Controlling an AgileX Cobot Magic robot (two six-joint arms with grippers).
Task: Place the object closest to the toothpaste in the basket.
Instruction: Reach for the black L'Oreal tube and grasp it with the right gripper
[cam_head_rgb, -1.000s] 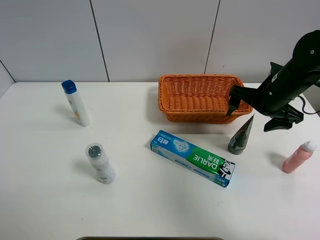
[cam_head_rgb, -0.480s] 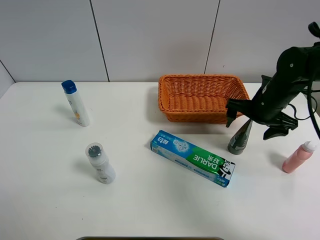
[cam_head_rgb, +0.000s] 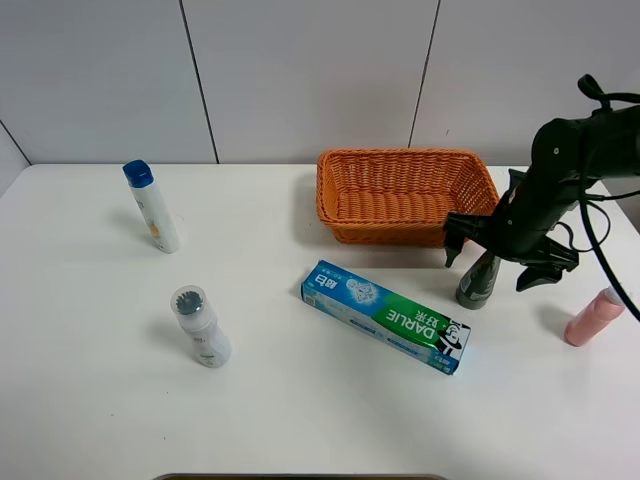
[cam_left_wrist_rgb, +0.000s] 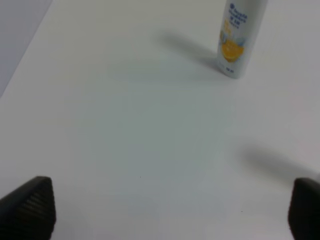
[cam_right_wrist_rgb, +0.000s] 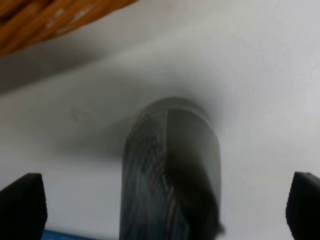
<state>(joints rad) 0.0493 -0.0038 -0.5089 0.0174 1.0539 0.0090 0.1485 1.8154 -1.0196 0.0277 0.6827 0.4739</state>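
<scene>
Right gripper (cam_head_rgb: 487, 266) lowered, hiding dark tube (cam_head_rgb: 475, 286) top

right gripper (cam_head_rgb: 487, 266) lowered, now straddling dark tube (cam_head_rgb: 477, 283)

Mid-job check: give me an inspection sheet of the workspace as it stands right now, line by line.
Surface: white table, no spills seen.
Job's things: toothpaste box lying flat; dark tube standing on its cap beside it, not yet lifted; wicker basket holds nothing that shows.
Clutter: blue-capped bottle, clear-capped bottle, pink bottle, all apart from the toothpaste box.
Grippers: right gripper open, straddling the dark tube; left gripper open above the table, holding nothing.
Cables: black cable trailing near the pink bottle; contact cannot be told.
Surroundings: grey panelled wall; nothing else seen.
</scene>
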